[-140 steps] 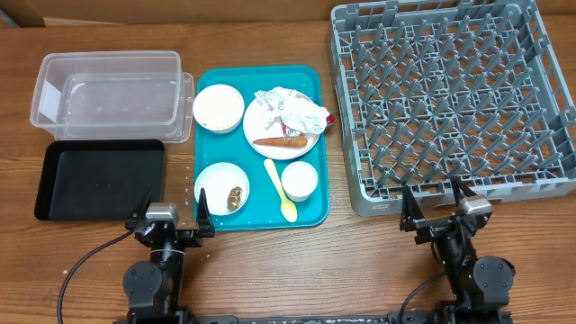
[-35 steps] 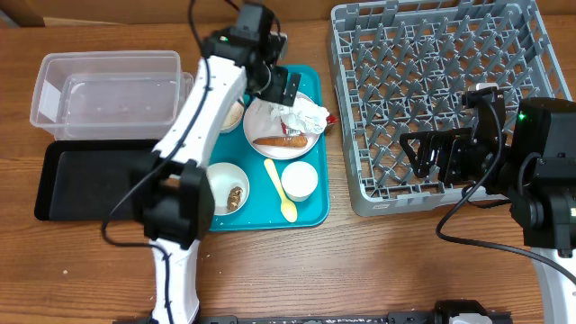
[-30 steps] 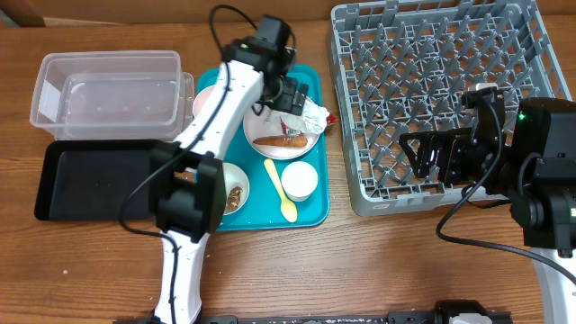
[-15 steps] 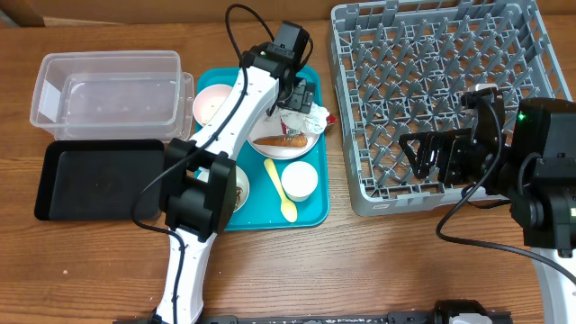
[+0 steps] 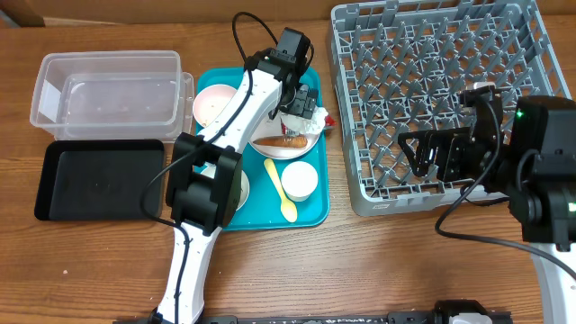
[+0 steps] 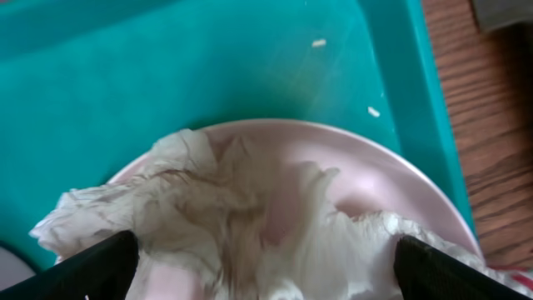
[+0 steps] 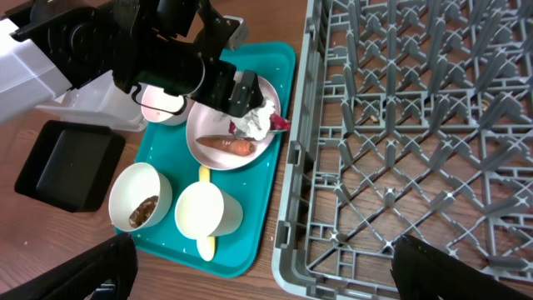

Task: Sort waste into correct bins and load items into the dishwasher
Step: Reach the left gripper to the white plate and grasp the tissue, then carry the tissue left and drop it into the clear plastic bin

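– Crumpled white paper (image 5: 304, 110), where have you got it?
– On the pale plate (image 6: 358, 179), toward its far side; the plate sits on the teal tray (image 5: 315, 214). My left wrist view shows the paper heaped across the plate.
– And your left jaws?
– Spread wide. I have the left arm (image 5: 238, 108) reaching across the tray, its fingers (image 6: 92, 267) standing one on each side of the paper. I cannot tell whether either finger touches it; nothing is clamped.
– What else is on that plate?
– An orange carrot-like stick (image 5: 279, 141) lies across the near side, just beside the paper, and a red-and-white wrapper (image 7: 279, 124) pokes out at the paper's right edge. A couple of rice grains (image 6: 373, 111) lie on the tray past the plate's rim.
– Right side?
– My right jaws are wide open too and hold nothing. The right arm (image 5: 540, 135) hangs above the near left part of the grey dish rack (image 5: 450, 54), right of the tray.
– Bins?
– Clear tub (image 5: 108, 57) at the far left of the surface (image 5: 360, 270), black tray (image 5: 99, 180) just in front of it. A white cup (image 5: 300, 180), a yellow spoon (image 5: 277, 187) and a bowl (image 7: 125, 183) with a brown lump (image 7: 146, 210) sit on the teal tray's near half
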`<state>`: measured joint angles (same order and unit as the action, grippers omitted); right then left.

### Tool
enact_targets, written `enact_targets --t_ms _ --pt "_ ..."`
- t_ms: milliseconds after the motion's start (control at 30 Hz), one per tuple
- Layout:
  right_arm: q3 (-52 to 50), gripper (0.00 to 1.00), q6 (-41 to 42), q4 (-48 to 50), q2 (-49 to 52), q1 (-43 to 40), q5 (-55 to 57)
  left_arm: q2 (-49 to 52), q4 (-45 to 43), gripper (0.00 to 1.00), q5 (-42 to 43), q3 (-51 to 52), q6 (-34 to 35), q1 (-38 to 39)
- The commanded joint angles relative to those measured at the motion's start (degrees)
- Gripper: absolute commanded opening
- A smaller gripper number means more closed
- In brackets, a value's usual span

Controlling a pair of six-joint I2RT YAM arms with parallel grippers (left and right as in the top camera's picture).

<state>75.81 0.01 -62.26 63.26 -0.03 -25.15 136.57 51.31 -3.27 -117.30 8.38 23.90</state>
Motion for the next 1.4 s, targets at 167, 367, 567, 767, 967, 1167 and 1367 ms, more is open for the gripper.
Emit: enact_targets --t_ms 167,367,567,767,967,1167,1367 --pt "1.5 1.0 0.2 0.0 1.4 -0.4 -0.7 3.7 1.1 0.84 1.9 0.6 -1.7 -0.3" --pt "1.5 1.0 0.2 0.0 1.4 -0.4 -0.7 3.7 1.0 0.4 1.8 0.6 -1.7 -0.3" --pt "1.5 1.0 0.2 -0.1 1.4 -0.4 -0.7 3.4 0.9 0.08 1.8 0.3 -1.7 -0.3" --pt "1.5 1.0 0.2 -0.1 1.4 -0.4 -0.7 3.1 5.3 0.04 1.8 -5.3 -0.5 -0.6" --pt "1.5 1.0 0.2 -0.1 1.4 -0.4 -0.7 3.1 16.2 0.04 1.9 -20.4 2.0 -2.3" --pt "1.5 1.0 0.2 0.0 1.4 -0.4 -0.7 3.1 26.1 0.04 1.9 -35.8 3.5 -5.2" --pt "1.5 1.0 0.2 0.0 1.4 -0.4 -0.7 3.1 33.1 0.04 1.9 -45.4 3.7 -8.7"
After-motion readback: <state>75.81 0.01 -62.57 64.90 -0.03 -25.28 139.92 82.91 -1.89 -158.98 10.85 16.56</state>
